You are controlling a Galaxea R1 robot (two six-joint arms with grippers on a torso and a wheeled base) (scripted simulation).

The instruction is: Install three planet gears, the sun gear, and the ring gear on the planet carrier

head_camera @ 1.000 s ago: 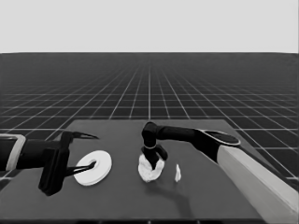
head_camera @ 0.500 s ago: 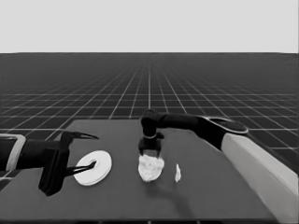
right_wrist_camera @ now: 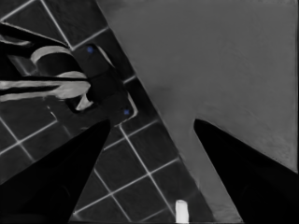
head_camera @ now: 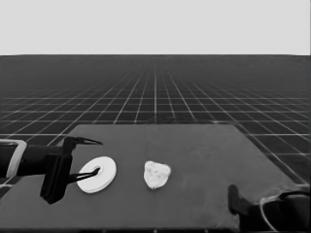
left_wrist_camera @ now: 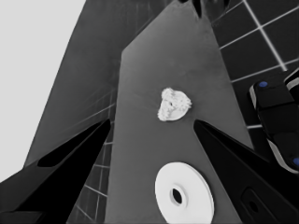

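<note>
Right gripper [head_camera: 243, 204] has pulled back, open and empty; I'd lower the larger round part [head_camera: 97, 174] squarely over the geared stack [head_camera: 157, 174]; left gripper [head_camera: 85, 158] open.

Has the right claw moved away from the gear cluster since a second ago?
Yes. The right claw has pulled back from the gear cluster at mid-table to the table's near right corner.
</note>
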